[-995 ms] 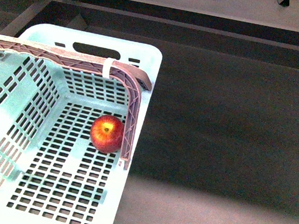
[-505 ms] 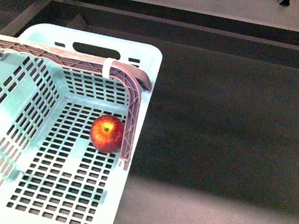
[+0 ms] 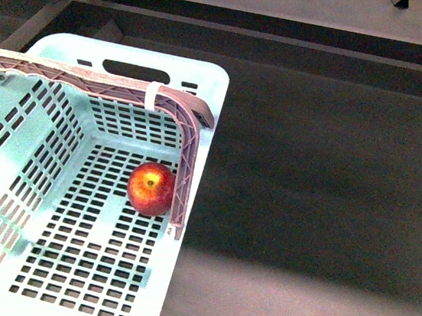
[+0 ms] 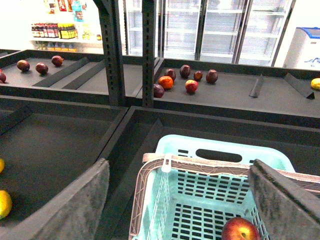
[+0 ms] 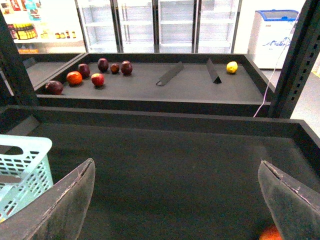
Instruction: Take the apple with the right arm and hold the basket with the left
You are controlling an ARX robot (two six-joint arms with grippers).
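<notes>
The red apple (image 3: 150,188) with a yellow patch at its stem lies on the slotted floor of the pale mint-blue basket (image 3: 168,64), against the brown-grey handle (image 3: 188,124) that leans inside the right wall. Neither gripper shows in the front view. In the left wrist view my left gripper (image 4: 180,205) is open above the basket (image 4: 175,146); the apple (image 4: 240,231) sits low between its fingers, untouched. My right gripper (image 5: 177,207) is open over the dark bin floor, with nothing between its fingers. The basket's corner (image 5: 25,170) lies off to one side of it.
A dark shelf behind holds several dark red and orange fruits (image 4: 185,80), slanted dividers (image 5: 170,75) and a yellow fruit (image 5: 231,66). Steel uprights (image 4: 112,50) stand at the bin's back. An orange fruit (image 5: 270,234) peeks beside the right finger. A yellow fruit (image 4: 4,202) lies in the neighbouring bin.
</notes>
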